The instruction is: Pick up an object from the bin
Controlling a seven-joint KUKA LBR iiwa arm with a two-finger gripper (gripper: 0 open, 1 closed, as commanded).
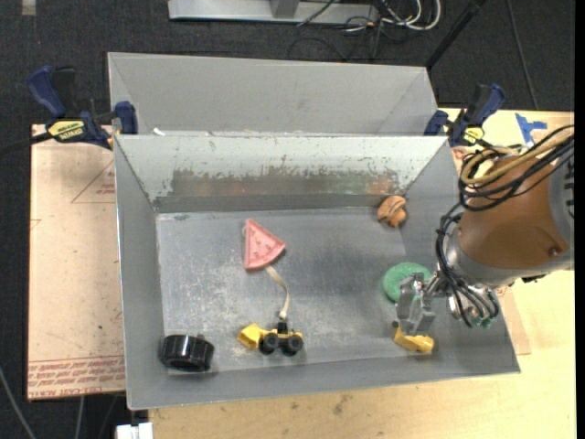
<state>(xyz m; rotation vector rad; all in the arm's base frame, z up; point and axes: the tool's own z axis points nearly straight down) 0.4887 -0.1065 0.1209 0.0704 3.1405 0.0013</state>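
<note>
gripper point(413, 316), its opening impossible to tell, hangs over a small yellow block point(414, 341) near the bin's point(137, 273) front right corner and should, i judge, drop straight, centred, clear of the green disc point(399, 277).

The bin point(137, 245) is grey sheet metal, dull and matt. Its floor is scuffed, and its back wall at 12 o'clock is rubbed in a streaky band. The pink wedge point(260, 245) near the centre looks like smooth, matt plastic. At 7 o'clock the black ring point(186, 351) has a faint sheen. The yellow wheeled toy point(271, 339) at 6 o'clock looks like plastic. The brown lump point(393, 210) at 2 o'clock is wrinkled and rough. The green disc point(400, 278) at 4 o'clock looks smooth. The gripper point(412, 323) is pale bare metal.
</note>
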